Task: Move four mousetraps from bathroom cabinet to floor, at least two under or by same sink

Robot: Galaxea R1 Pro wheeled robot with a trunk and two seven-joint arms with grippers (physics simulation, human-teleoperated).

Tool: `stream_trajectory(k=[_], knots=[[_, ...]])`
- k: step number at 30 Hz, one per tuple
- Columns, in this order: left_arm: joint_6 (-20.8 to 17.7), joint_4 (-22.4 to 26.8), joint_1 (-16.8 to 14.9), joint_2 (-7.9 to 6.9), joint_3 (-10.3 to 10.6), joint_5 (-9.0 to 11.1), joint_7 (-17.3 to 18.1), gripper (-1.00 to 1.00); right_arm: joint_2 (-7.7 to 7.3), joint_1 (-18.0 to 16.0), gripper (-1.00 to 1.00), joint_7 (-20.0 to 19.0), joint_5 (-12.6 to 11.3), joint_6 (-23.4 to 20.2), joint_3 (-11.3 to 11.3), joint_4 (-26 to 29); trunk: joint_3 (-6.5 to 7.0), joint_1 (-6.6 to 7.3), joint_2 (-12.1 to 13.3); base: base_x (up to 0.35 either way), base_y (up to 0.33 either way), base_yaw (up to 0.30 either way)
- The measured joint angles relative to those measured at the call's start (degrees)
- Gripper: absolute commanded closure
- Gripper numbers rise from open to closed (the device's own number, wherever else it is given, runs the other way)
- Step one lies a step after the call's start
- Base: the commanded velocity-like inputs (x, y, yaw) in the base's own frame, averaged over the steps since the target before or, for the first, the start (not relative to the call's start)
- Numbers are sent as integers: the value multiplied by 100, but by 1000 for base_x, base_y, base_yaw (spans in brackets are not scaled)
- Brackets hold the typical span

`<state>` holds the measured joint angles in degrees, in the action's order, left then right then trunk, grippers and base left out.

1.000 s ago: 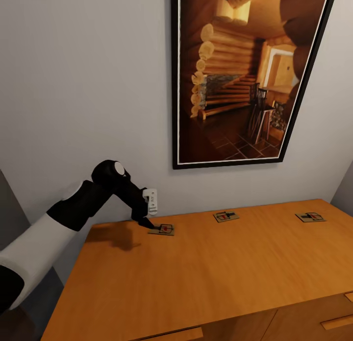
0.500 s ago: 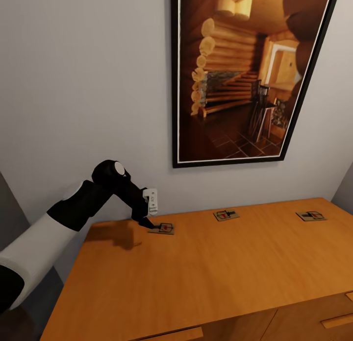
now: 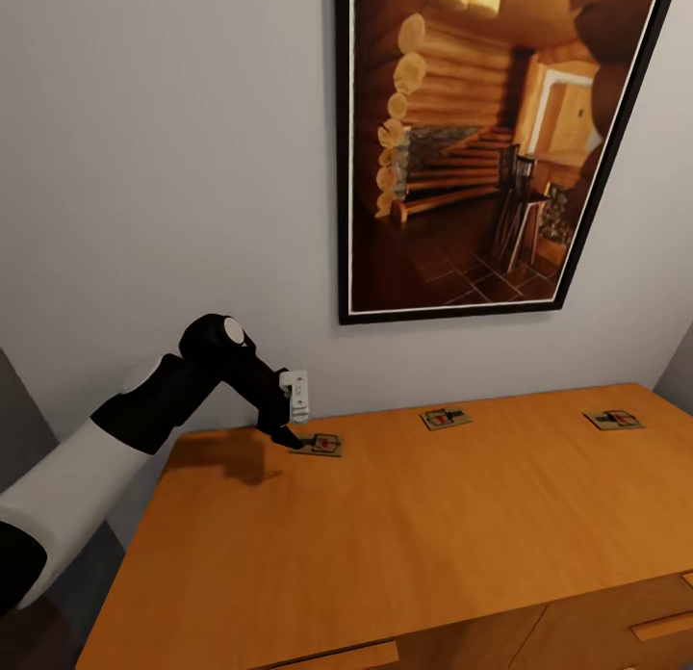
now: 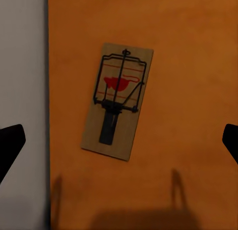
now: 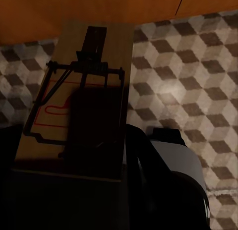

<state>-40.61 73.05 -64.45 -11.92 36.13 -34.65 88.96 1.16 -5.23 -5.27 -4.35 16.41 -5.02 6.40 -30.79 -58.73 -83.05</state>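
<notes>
Three mousetraps lie on the orange-brown cabinet (image 3: 433, 535) top near the wall: one at the left (image 3: 320, 446), one in the middle (image 3: 445, 419), one at the right (image 3: 614, 420). My left gripper (image 3: 287, 438) hangs just over the left trap's near end. In the left wrist view that mousetrap (image 4: 118, 101) lies flat between the widely spread black fingertips (image 4: 10, 145), so the left gripper (image 4: 119, 143) is open. In the right wrist view my right gripper (image 5: 74, 170) is shut on a fourth mousetrap (image 5: 84, 86), held above the cube-patterned bathroom floor (image 5: 198, 66).
A large black-framed picture of a log interior (image 3: 481, 150) hangs on the grey wall above the cabinet. The white piece above the left trap is part of my left gripper. Drawer handles (image 3: 664, 627) show at the cabinet's front. The cabinet's left edge drops to a dark gap.
The head view has shifted slightly, so the camera moved. My left arm and the three mousetraps on the cabinet stand as before.
</notes>
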Motion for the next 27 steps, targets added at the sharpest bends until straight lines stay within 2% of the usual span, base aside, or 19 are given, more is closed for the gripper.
stream_trajectory(k=[27], knots=[[0,-6,0,0,0,0,0,-100,0,2,100,0,0,0,0,-7,-247,0,0,0,0,0]])
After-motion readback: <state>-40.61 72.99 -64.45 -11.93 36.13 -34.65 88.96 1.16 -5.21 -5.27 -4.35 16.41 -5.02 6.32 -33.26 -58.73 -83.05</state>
